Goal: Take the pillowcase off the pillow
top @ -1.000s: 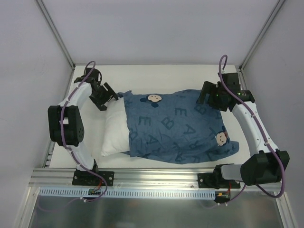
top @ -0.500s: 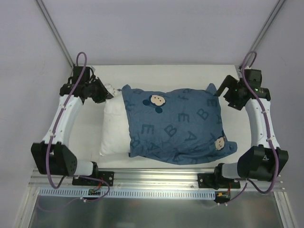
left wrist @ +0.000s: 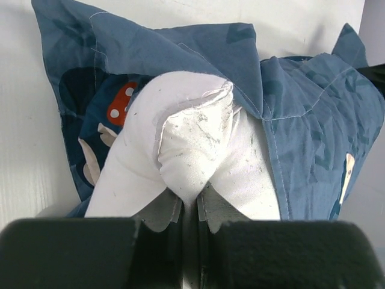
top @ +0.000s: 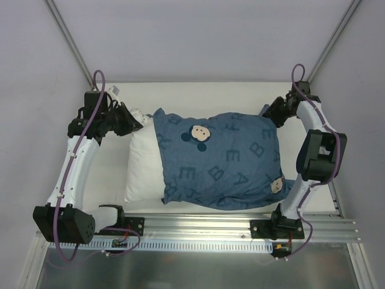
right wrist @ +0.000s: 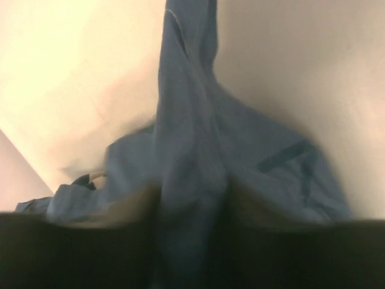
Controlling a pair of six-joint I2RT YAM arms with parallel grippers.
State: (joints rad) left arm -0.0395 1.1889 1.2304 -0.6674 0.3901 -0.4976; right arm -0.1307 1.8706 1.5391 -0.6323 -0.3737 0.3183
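The left arm stretches long beside the pillow (top: 143,165), wrist turned inward, and the left gripper (top: 128,118) is clamped on the pillow's bare far corner. The right arm folds elbow-high, and the right gripper (top: 271,112) is closing on the pillowcase (top: 216,159) at the pillow's opposite far corner. The pillowcase covers most of the pillow.

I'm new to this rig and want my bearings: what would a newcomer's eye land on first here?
The blue pillowcase printed with letters and mouse faces, spread across the table, with the white pillow poking out of its left end. Next, the left gripper shut on the pillow's far corner, and the right gripper straddling the pillowcase's far right corner, too blurred to tell if it grips.
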